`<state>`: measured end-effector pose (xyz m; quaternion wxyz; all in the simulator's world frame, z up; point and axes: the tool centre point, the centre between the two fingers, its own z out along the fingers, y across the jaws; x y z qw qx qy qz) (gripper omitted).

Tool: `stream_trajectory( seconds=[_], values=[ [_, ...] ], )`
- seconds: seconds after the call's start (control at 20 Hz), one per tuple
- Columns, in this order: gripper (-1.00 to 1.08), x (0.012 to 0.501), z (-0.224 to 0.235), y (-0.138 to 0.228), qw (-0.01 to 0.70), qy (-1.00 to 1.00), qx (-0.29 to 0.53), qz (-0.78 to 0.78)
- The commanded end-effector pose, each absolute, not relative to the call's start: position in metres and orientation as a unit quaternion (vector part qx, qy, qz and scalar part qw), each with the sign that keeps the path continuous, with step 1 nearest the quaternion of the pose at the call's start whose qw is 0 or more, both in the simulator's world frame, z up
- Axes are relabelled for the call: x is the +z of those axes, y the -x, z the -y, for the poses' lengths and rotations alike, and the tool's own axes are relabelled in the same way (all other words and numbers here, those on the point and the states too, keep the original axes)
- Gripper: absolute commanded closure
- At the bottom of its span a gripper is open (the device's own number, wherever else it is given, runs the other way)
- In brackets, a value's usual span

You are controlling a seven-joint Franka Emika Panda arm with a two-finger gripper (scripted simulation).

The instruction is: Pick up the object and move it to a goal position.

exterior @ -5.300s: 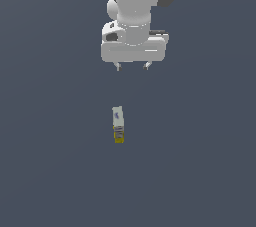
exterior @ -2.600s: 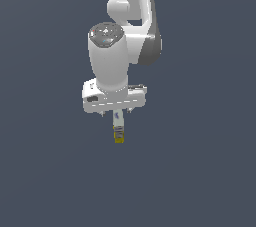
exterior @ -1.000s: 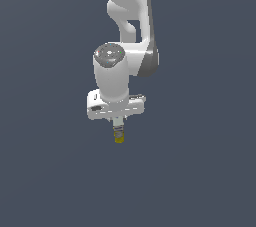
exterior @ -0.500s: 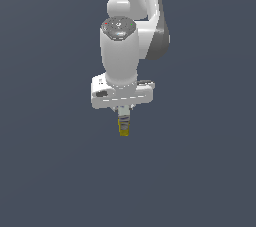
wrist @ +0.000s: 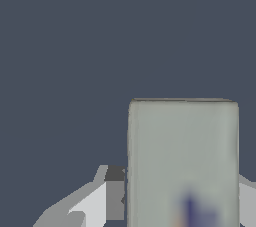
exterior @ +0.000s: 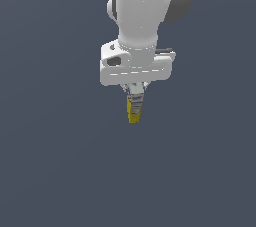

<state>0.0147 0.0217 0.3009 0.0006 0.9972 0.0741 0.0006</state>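
Observation:
The object (exterior: 133, 112) is a small narrow box with a white, blue-printed upper part and a yellow end. It hangs yellow end down from my gripper (exterior: 135, 94), which is shut on its upper part and holds it above the dark grey floor. In the wrist view the object's pale face (wrist: 182, 156) fills the space between my fingers, with a bluish print near its base. One grey fingertip (wrist: 114, 193) presses against its side. The other finger shows only as a sliver at the picture's edge.
A plain dark grey floor (exterior: 55, 171) lies all around. No goal marker shows in either view.
The arm came down over the object lying on the floor and shut on it. Over the last second it has lifted the object and shifted it slightly toward the exterior view's right.

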Motion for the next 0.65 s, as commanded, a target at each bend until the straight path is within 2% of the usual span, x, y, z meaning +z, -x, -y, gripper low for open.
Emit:
stream_trajectory(
  seconds=[0.0,0.3,0.6],
  values=[
    [1.08,0.318,-0.029,-0.012,0.001,-0.997,0.000,-0.074],
    [1.08,0.342,-0.039,-0.009,0.000,-0.997,0.000,-0.074],
    [1.08,0.344,-0.040,-0.010,0.000,-0.997,0.000,-0.074]
  ],
)
